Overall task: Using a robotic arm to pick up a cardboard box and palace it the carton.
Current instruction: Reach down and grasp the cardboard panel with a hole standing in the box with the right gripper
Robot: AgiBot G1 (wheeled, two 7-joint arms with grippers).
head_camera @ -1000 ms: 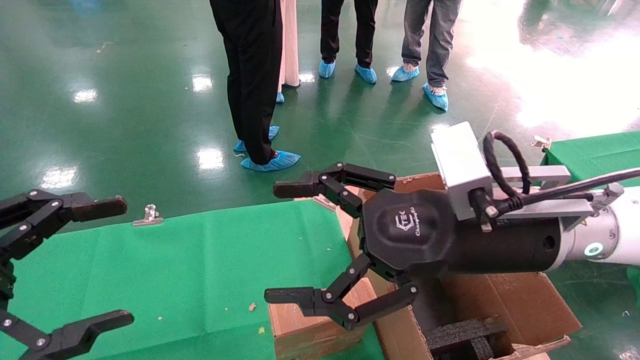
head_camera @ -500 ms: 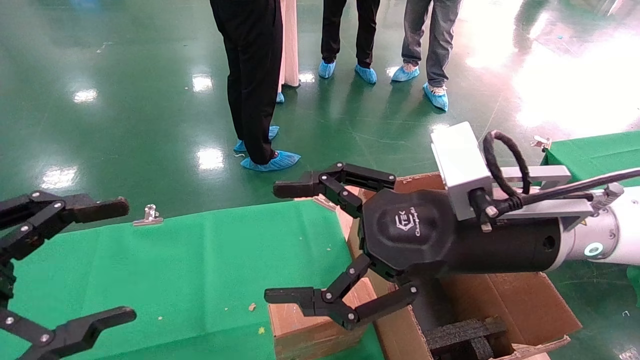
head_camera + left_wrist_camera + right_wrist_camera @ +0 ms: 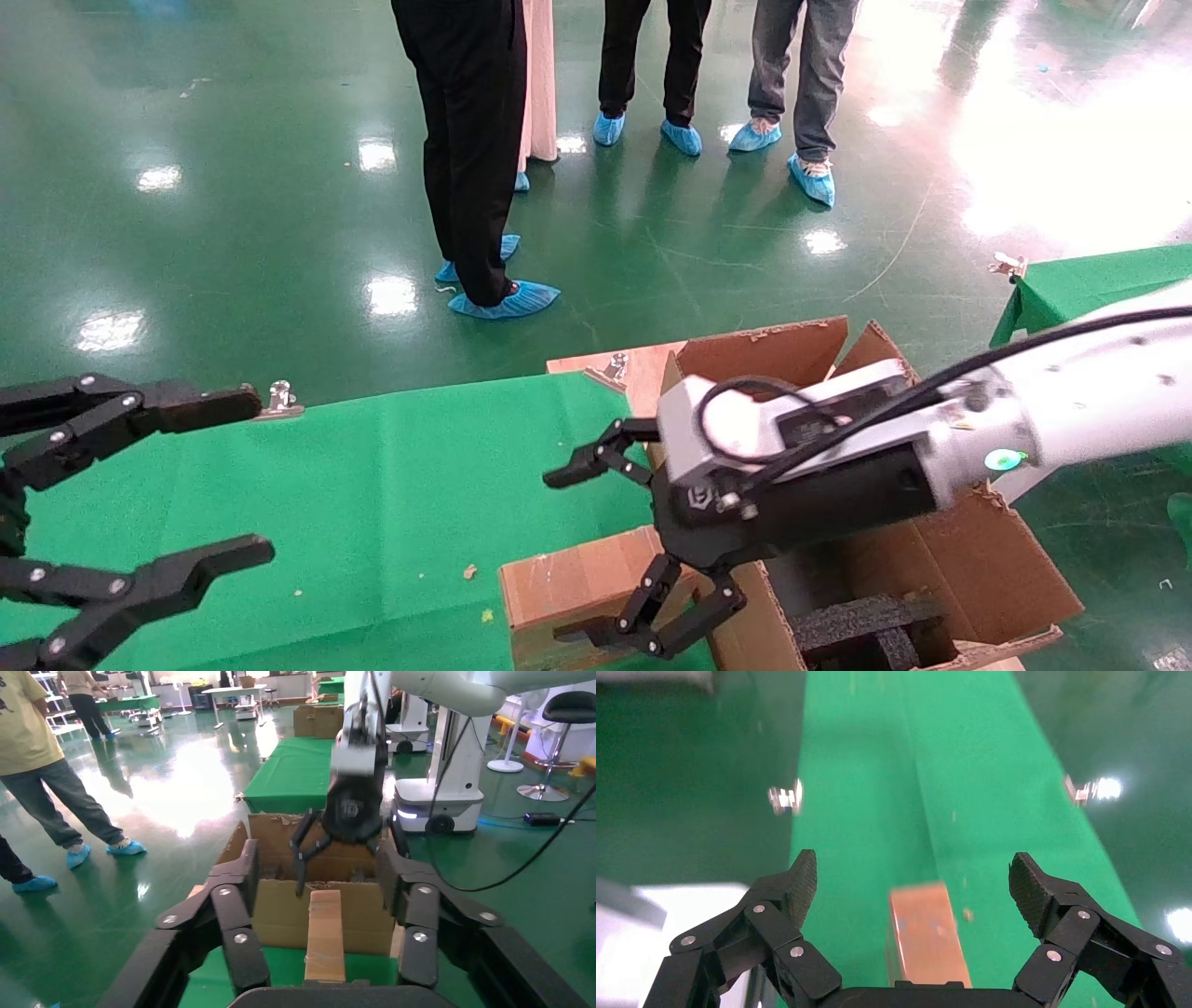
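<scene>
My left gripper [image 3: 140, 494], all black, hangs over the left end of the green cloth-covered table [image 3: 372, 494], jaws closing and empty. Further right lies the small flat oblong brown cardboard box [image 3: 577, 582], resting on the cloth just beside the large brown corrugated carton [image 3: 987, 559] with ragged flaps and black foam blocks [image 3: 866, 624] inside. My right gripper [image 3: 596, 550], on the white tubular robotic arm [image 3: 1080, 401], sits over that small box with its fingers splayed wide, one to each side, gripping nothing. So I judge the pick not yet made: closing on the box, lifting and setting it in the carton all remain
</scene>
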